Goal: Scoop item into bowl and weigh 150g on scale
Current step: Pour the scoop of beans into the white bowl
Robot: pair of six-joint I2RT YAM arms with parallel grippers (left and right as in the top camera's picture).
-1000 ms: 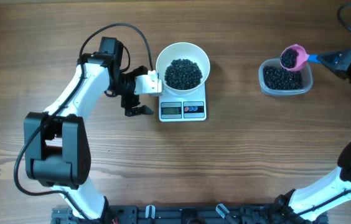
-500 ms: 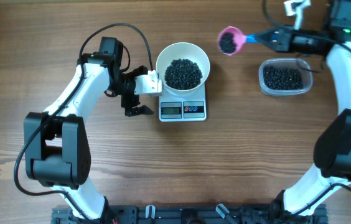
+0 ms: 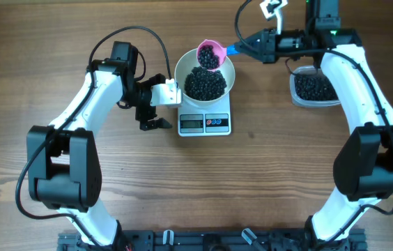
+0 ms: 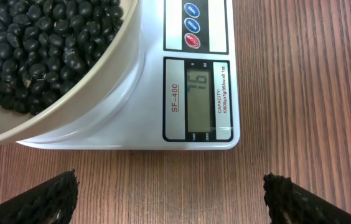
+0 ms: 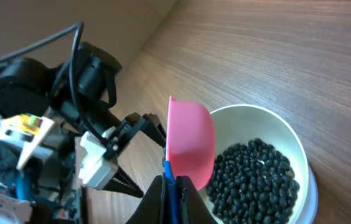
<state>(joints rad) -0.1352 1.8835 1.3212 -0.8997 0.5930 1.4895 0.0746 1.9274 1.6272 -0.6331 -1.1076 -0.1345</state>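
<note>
**Loaded scoop over the bowl, pour not yet made**

Your right hand (image 3: 244,49) was clamped on the blue handle of the pink scoop (image 3: 210,54), which hung loaded over the far rim of the bowl (image 3: 182,64). The beans (image 3: 205,82) already filled much of the bowl, which sat on the scale (image 3: 205,123); more lay in the clear tub (image 3: 315,87) to the right. Your left hand (image 3: 160,108) stood spread wide just left of the scale, holding nothing, its camera on the display (image 4: 200,93), whose digits could not be read with certainty.

Risks, as judged: a quick tip would likely dump the whole load and overshoot the target. Beans striking the rim could bounce out. A scoop resting on the bowl would falsify the reading, and so would a nudge from the left hand.

The counter (image 3: 287,174) was smooth wood grain, so stray beans would probably roll. Only a blurred bit of the room beyond it showed.
</note>
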